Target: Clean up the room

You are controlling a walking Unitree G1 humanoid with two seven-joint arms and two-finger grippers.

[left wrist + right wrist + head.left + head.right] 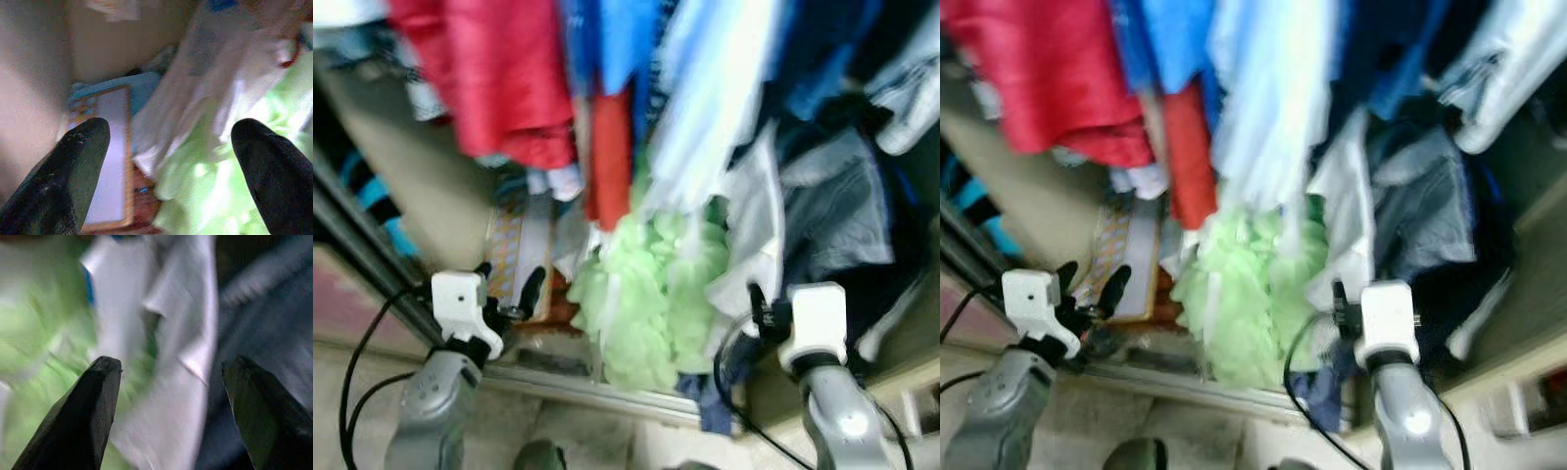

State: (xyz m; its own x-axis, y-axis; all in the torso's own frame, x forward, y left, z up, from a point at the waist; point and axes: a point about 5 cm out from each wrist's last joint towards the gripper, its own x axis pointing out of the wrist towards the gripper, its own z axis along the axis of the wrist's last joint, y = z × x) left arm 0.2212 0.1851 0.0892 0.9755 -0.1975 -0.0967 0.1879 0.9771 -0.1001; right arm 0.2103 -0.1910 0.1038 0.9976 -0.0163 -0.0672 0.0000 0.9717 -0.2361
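Clothes are what I must tidy, and a soft green heap of them lies low in the closet, right in front of me, between my two arms. A white shirt hangs down just beside it, touching its edge. Above hang more clothes: red ones, blue ones and a pale blue one. Dark grey clothes hang by my right arm. A flat framed board leans at the bottom next to the green heap.

My left gripper is low, near the board, and its fingers are spread wide with nothing in them. My right gripper points at the white shirt, with its fingers wide apart too, and empty.

The pictures are a bit blurry, so I think I should hold steady first. Then I would reach for the green heap, since it looks out of place. It is soft and floppy, so I should push my fingers deep into a thick fold before I squeeze. I should not catch the white shirt with it, or it may get pulled down.
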